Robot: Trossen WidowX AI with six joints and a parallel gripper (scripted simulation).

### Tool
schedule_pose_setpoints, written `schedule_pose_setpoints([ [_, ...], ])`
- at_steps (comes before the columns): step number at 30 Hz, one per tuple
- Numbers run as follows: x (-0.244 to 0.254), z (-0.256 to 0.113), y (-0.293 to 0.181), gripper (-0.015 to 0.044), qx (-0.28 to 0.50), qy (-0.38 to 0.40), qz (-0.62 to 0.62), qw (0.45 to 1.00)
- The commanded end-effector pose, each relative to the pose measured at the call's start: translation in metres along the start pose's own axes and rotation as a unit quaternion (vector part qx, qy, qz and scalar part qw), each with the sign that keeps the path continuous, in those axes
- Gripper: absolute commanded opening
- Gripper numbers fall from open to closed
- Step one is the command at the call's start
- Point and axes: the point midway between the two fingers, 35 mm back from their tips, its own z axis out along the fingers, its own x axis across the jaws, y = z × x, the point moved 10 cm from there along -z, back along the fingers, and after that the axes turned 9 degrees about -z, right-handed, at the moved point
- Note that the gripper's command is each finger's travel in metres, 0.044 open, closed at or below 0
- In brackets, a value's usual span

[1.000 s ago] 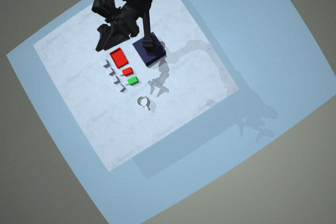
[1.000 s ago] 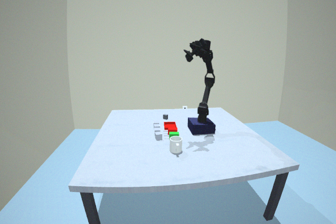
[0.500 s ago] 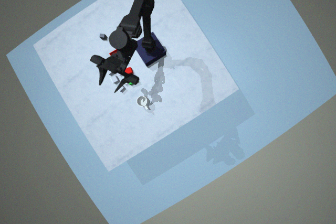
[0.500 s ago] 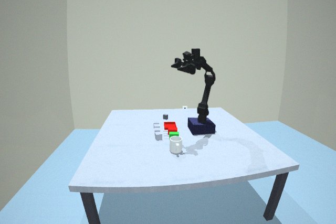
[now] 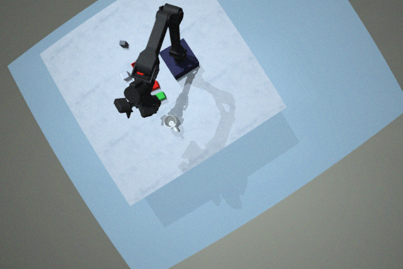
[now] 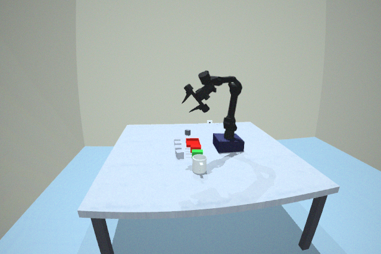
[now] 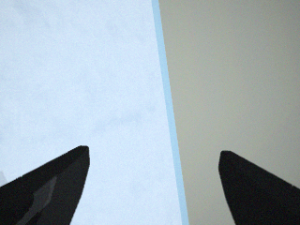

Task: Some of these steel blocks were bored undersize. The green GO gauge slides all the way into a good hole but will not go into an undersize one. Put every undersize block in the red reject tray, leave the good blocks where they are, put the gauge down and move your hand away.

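Hanging over the surface (image 5: 227, 64) (image 6: 147, 177) (image 7: 70, 84), the gripper (image 5: 136, 116) (image 6: 186, 107) (image 7: 154, 157) stands wide, its fingers well apart and holding nothing. The exterior view puts it well above the workpieces, with the fingertips pointing down and outward from the arm (image 5: 157, 33) (image 6: 233, 100).

The green gauge (image 5: 160, 96) (image 6: 197, 153) lies on the surface, between the mug and a red-handled piece (image 5: 155, 85) (image 6: 196, 147). The red tray (image 5: 133, 64) (image 6: 192, 139) sits just beyond that piece in the exterior view; from the top, the arm covers much of it, and its contents cannot be fully judged. Four pale blocks (image 6: 179, 154) stand in a row alongside the tray and gauge, apart from both. Their bores are too small to assess.

A white mug (image 5: 165, 124) (image 6: 199, 164) stands upright near the gauge, on the side away from the tray, and partly overlaps the gauge's outline in the exterior view. A dark grey cube (image 5: 123, 43) (image 6: 187, 132) rests apart, past the tray. The navy base (image 5: 168, 57) (image 6: 219, 145) occupies the surface to the tray's other side, opposite the blocks.
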Motion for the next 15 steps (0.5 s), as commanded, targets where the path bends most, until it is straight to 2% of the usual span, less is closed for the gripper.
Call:
schedule_pose_setpoints([
  [1, 0.033, 0.046, -0.023, 0.0300, 0.025, 0.107, -0.166, 0.980],
  [8, 0.069, 0.085, -0.053, 0.0300, 0.005, 0.223, -0.338, 0.915],
  [15, 0.110, 0.117, -0.080, 0.0300, -0.071, 0.331, -0.479, 0.810],
])
